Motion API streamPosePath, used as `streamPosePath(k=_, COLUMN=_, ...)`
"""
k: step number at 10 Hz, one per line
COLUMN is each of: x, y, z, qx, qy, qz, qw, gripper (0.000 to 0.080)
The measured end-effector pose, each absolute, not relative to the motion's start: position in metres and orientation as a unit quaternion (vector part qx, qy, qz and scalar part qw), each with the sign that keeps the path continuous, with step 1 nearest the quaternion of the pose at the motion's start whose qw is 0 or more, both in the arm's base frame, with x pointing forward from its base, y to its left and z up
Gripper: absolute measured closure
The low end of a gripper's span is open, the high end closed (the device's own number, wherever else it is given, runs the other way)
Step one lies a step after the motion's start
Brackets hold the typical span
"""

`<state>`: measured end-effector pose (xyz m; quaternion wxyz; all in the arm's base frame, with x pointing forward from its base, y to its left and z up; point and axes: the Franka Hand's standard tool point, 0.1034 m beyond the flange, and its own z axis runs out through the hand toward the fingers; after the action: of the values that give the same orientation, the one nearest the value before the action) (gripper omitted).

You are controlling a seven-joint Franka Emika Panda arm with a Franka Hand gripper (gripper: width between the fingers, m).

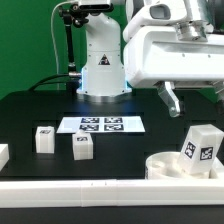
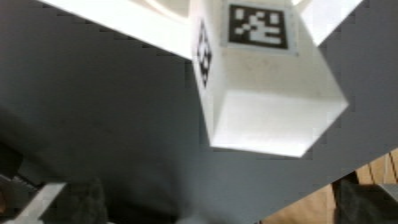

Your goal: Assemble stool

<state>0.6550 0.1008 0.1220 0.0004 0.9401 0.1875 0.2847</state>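
Observation:
The round white seat lies on the black table at the exterior view's lower right. One white leg with a tag stands at the seat's right side, slightly tilted; whether it sits in the seat I cannot tell. It fills the upper middle of the wrist view. My gripper hangs above this leg, near the camera, not touching it. In the wrist view my gripper is open, dark fingers wide apart and nothing between them. Two more legs stand left of centre.
The marker board lies flat mid-table before the robot base. Another white part shows at the exterior view's left edge. A long white rail runs along the near table edge.

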Motion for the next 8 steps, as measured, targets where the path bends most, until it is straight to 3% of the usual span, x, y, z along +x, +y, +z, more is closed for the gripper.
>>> streamPosePath(k=2, x=0.649, y=0.102, z=0.113, qx=0.953, qy=0.192, qz=0.234, qw=-0.005, gripper=0.0151)
streamPosePath(k=8, x=0.637, y=0.109, z=0.107, qx=0.979, qy=0.199, qz=0.035, qw=-0.026, gripper=0.0151)
